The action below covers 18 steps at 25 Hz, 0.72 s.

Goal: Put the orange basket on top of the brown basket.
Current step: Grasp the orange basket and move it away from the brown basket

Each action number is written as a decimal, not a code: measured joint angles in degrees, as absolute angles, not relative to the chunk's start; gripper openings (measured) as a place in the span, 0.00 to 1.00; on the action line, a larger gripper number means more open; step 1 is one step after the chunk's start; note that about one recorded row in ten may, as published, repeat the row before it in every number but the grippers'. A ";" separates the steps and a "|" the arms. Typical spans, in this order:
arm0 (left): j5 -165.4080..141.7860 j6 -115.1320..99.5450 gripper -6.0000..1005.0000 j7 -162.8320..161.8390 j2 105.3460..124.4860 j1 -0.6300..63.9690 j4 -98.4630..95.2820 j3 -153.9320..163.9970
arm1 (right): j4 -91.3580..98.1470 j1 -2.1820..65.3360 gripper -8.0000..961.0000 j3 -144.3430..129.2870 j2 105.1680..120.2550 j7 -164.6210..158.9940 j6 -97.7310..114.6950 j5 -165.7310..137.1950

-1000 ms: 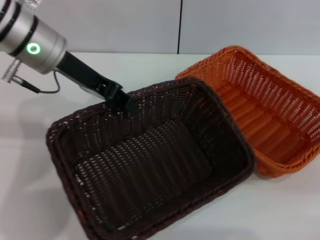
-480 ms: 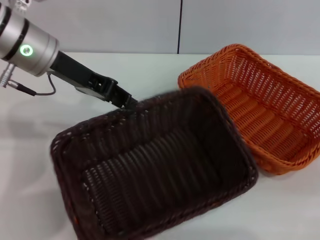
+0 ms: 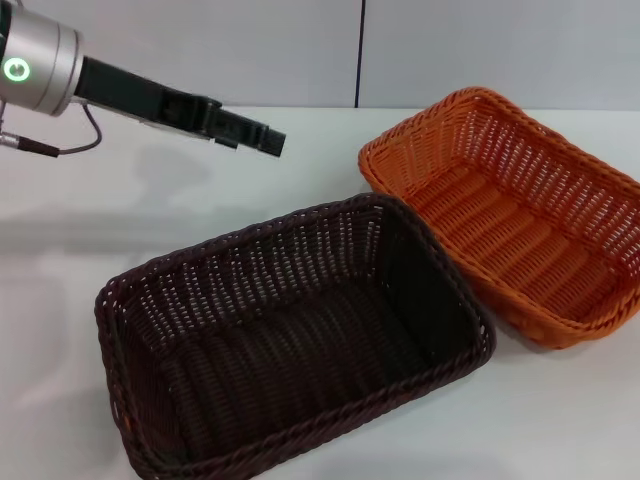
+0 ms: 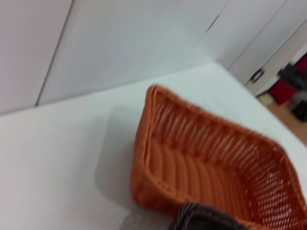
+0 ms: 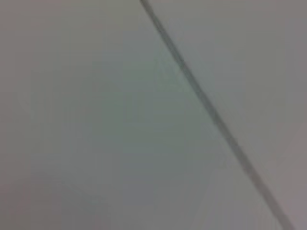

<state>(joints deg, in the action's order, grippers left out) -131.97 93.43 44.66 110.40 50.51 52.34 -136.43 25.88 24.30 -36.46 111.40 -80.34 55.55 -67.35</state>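
Observation:
The brown basket [image 3: 290, 340] lies flat on the white table at the front centre. The orange basket [image 3: 510, 230] lies flat just to its right, their near corners almost touching. My left gripper [image 3: 272, 141] hangs in the air above the table behind the brown basket's far rim, open and empty, touching neither basket. The left wrist view shows the orange basket [image 4: 192, 158] from its short end and a corner of the brown basket [image 4: 201, 218]. My right gripper is out of view; its wrist view shows only a grey wall with a seam.
The white table [image 3: 180, 210] runs back to a grey panelled wall [image 3: 300, 50]. My left arm [image 3: 40, 70] reaches in from the upper left. In the left wrist view the table's far edge [image 4: 249, 91] and a room beyond show.
My left gripper has let go of the brown basket's far rim and risen up and back. The brown basket has dropped from tilted to flat on the table.

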 joint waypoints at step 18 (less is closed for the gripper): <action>-124.02 83.77 0.84 48.00 109.55 50.36 49.80 -137.29 | 47.54 28.53 0.78 -14.44 97.48 -138.98 108.14 -124.99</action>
